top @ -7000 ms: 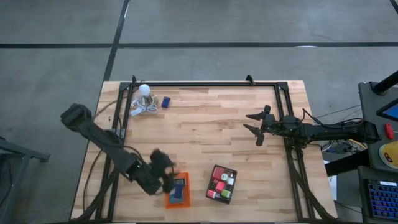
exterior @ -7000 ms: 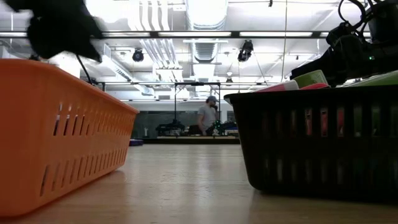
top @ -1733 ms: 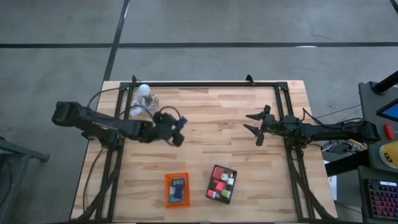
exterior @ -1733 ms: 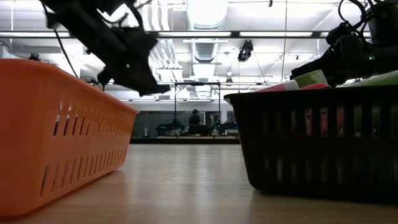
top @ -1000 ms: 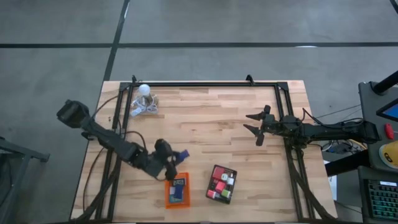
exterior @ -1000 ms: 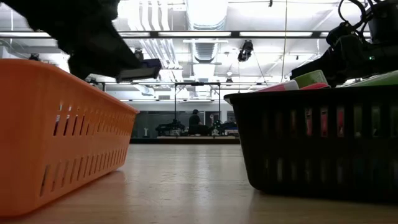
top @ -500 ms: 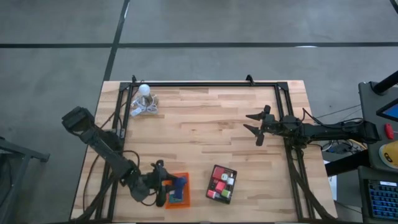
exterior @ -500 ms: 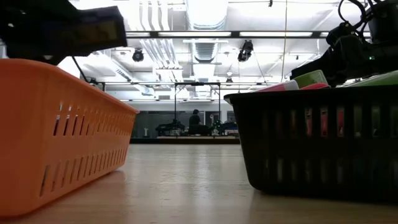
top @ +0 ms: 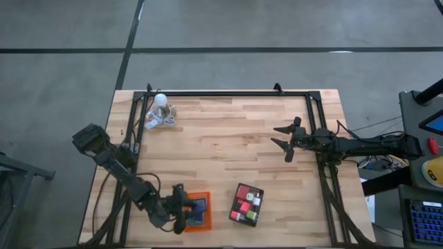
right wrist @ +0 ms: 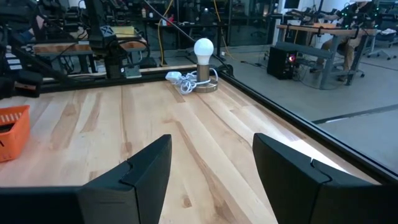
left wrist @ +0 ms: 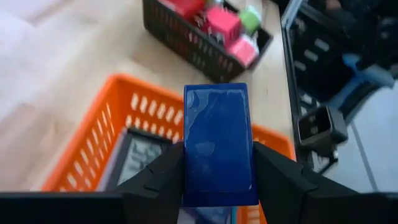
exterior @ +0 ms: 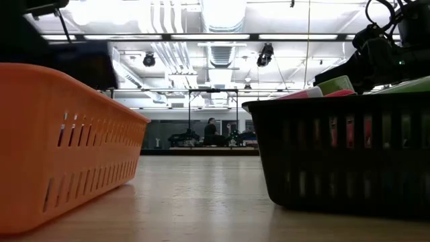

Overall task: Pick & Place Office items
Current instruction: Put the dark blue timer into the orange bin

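Wooden table point(top: 228, 145) under workshop lights: a glossy dark blue block point(left wrist: 217, 144), flat and rectangular, sits clamped between the fingers of the left tool point(left wrist: 217, 171), poised over the orange tray point(left wrist: 112, 143) at the table's near edge. Just beside it stands a black tray point(top: 247, 205) of red, pink and green pieces. Across the table, the right tool point(right wrist: 211, 165) hovers with fingers spread, empty.

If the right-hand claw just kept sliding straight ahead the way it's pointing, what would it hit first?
Probably the lamp on the wooden table: the right gripper, jaws open, points along bare boards. The white light bulb on its base seems straight ahead, though depth is unclear.
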